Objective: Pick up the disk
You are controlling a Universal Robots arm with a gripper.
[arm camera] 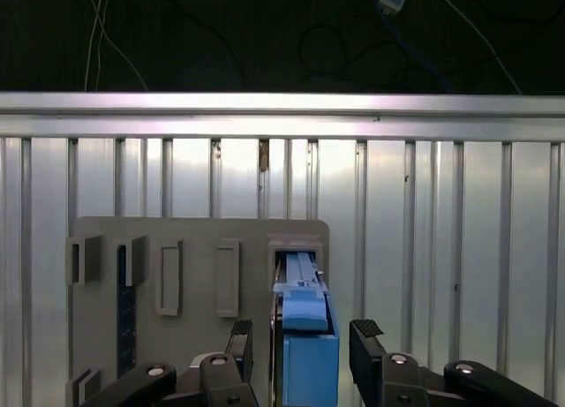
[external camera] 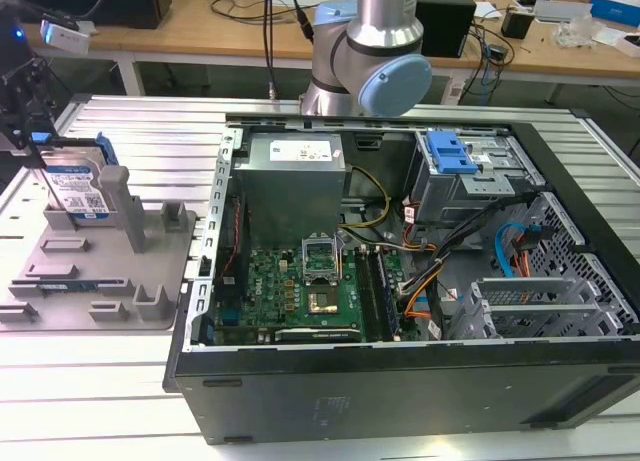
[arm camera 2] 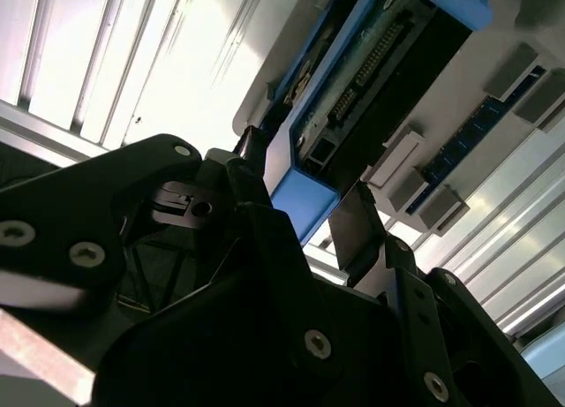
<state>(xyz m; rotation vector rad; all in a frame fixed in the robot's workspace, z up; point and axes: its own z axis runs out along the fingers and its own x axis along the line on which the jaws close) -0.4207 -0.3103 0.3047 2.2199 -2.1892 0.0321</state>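
Observation:
The disk (external camera: 75, 186) stands upright on its edge in the grey holder (external camera: 100, 281) at the exterior view's far left, its white-and-blue label facing outward. My gripper (external camera: 38, 143) hangs over the disk's top end. In the first wrist view the gripper (arm camera: 303, 329) is open, with one black finger on each side of the blue-railed disk (arm camera: 309, 363) and a small gap on both sides. The second wrist view shows the fingers (arm camera 2: 353, 226) flanking the disk's connector end (arm camera 2: 371, 63) above the holder (arm camera 2: 494, 133).
An open computer case (external camera: 400, 281) takes up the middle and right of the slatted aluminium table (external camera: 130, 121). A blue drive-bay bracket (external camera: 448, 153) sits inside it. The arm's base (external camera: 365, 61) rises behind the case. The holder's upright posts (external camera: 120, 196) stand next to the disk.

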